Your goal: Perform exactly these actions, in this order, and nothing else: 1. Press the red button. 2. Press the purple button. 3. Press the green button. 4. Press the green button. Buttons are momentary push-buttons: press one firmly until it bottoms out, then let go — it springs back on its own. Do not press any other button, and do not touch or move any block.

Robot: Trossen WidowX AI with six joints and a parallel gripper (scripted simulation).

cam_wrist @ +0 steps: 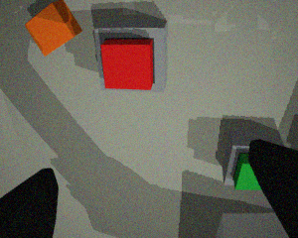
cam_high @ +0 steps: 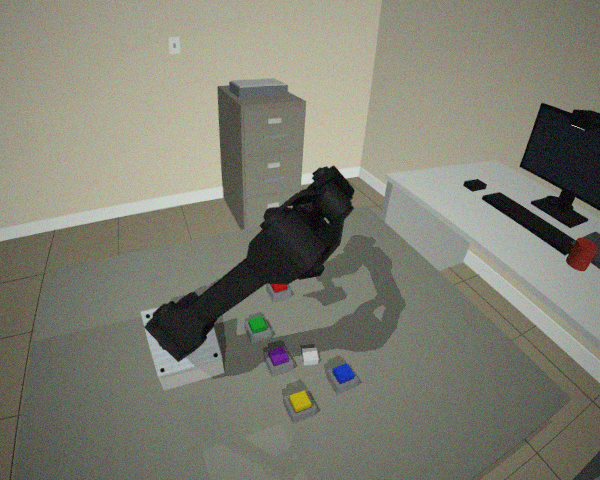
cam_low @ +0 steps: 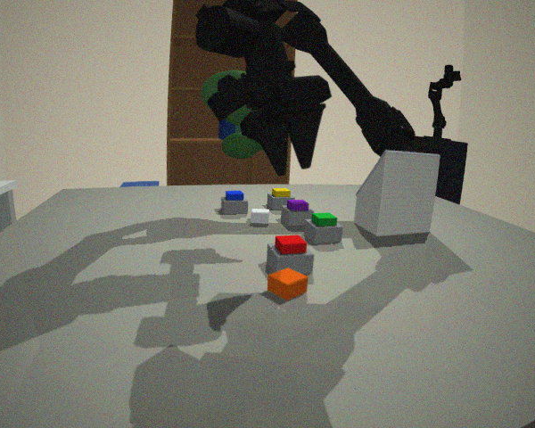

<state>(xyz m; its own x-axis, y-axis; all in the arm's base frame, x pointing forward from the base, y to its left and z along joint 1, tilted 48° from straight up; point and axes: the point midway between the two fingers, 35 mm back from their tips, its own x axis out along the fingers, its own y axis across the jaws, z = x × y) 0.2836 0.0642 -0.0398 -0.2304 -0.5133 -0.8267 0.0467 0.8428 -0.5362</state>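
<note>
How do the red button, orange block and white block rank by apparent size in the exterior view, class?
1. Red button and orange block: look alike; the block sits nearer the camera, so unsure.
2. White block: smallest, though farther away.

red button [cam_wrist: 127,62] top centre | orange block [cam_wrist: 53,26] beside | green button [cam_wrist: 246,177] right
</note>
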